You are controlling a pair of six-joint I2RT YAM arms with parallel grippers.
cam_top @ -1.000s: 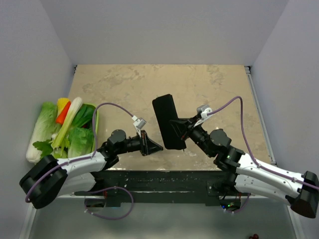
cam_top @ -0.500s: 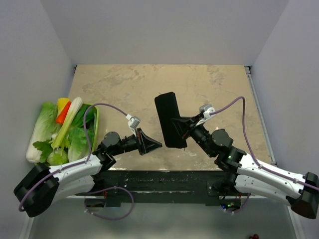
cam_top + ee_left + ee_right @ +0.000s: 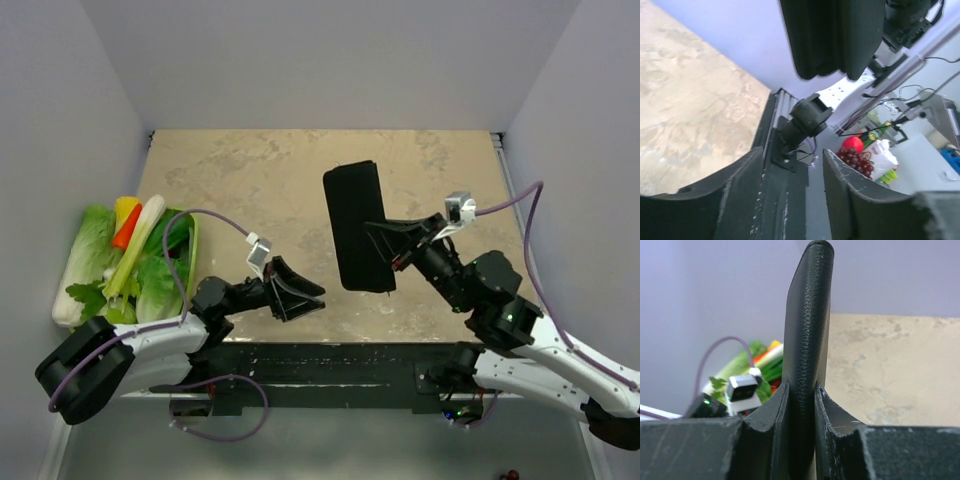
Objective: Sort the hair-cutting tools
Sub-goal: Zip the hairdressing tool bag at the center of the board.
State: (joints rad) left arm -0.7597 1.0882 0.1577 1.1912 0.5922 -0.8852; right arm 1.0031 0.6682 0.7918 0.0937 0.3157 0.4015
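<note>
Clamping the black case (image 3: 357, 228) by its right edge, the right claw (image 3: 388, 252) holds something seemingly stiff and light; the left claw (image 3: 312, 290) is half open, empty.

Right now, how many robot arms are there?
2. The left arm reaches in from the bottom left, jaws open and empty; the right arm comes from the bottom right, jaws gripping the black case. None hidden.

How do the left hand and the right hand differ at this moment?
The right hand is shut on the black case, pinching its edge; the left hand is open and empty. The right hand reaches farther out; the left hand sits by the near edge of the table. Both are black, two-fingered.
</note>
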